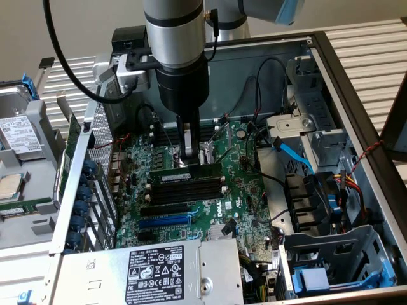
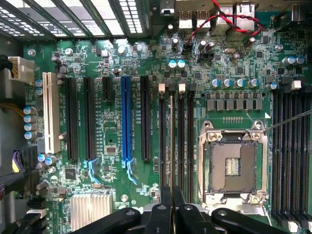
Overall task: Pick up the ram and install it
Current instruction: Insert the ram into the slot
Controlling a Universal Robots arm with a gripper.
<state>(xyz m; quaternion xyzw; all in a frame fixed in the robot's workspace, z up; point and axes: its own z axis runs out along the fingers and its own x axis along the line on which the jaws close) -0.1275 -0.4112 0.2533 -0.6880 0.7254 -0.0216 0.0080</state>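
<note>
Motherboard [image 1: 245,190] reads Dell — power-supply label [image 1: 156,273] print too small.

Part of the ram [image 1: 200,171] behind the jaws; power-supply label [image 1: 156,274] print illegible.

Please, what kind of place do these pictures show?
Probably a computer assembly or repair bench: an open desktop case with its green motherboard exposed, a hard drive beside it, and the fingers holding the ram.
</note>
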